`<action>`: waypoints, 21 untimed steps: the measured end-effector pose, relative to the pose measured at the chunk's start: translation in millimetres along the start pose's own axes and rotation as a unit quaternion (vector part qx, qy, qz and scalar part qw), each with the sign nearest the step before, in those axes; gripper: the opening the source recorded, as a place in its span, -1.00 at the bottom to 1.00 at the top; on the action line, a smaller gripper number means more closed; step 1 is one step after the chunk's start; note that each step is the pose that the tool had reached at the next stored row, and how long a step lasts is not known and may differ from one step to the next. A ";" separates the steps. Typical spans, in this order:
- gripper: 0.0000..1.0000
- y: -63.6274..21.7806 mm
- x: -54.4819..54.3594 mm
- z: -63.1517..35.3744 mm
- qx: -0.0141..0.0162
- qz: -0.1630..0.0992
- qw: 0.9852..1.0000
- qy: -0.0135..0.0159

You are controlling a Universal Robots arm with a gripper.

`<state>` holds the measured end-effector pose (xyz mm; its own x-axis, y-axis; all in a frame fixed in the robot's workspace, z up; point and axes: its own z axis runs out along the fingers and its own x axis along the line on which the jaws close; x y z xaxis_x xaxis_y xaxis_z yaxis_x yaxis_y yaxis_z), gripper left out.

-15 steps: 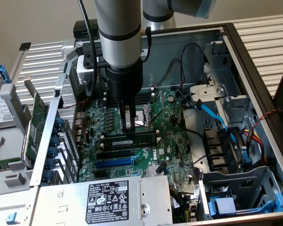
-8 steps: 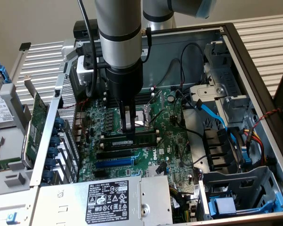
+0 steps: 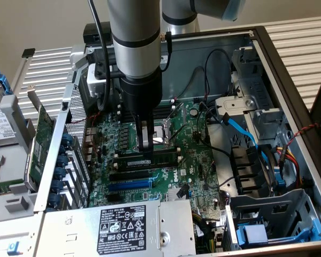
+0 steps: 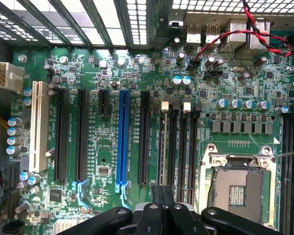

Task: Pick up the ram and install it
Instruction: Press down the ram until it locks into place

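The ram (image 3: 150,159) is a long dark green stick with a pale label strip. It stands on edge in a black memory slot of the motherboard (image 3: 195,166), beside the CPU socket (image 3: 163,135). My gripper (image 3: 146,144) hangs straight down over the ram's middle, shut, with its tips at the stick's top edge. I cannot tell whether they touch it. From the wrist, the ram (image 4: 161,147) shows as a thin edge running under the shut fingertips (image 4: 161,198), next to the empty black slots (image 4: 183,147).
The open computer case surrounds the board. A power supply (image 3: 123,225) sits at the front, drive bays and a blue cable (image 3: 241,128) at the exterior view's right, and a green expansion card (image 3: 40,144) outside the case wall at its left. Red and black wires (image 4: 245,34) cross the rear ports.
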<state>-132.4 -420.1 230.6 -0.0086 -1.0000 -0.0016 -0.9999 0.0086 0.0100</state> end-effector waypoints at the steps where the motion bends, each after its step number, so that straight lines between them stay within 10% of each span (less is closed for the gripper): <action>1: -0.79 0.0 0.0 0.1 0.000 0.000 1.000 0.000; 21: -0.79 -0.2 0.1 3.6 -0.002 0.000 1.000 0.000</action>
<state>-132.2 -420.2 227.0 -0.0084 -1.0000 -0.0024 -0.9999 0.0084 0.0145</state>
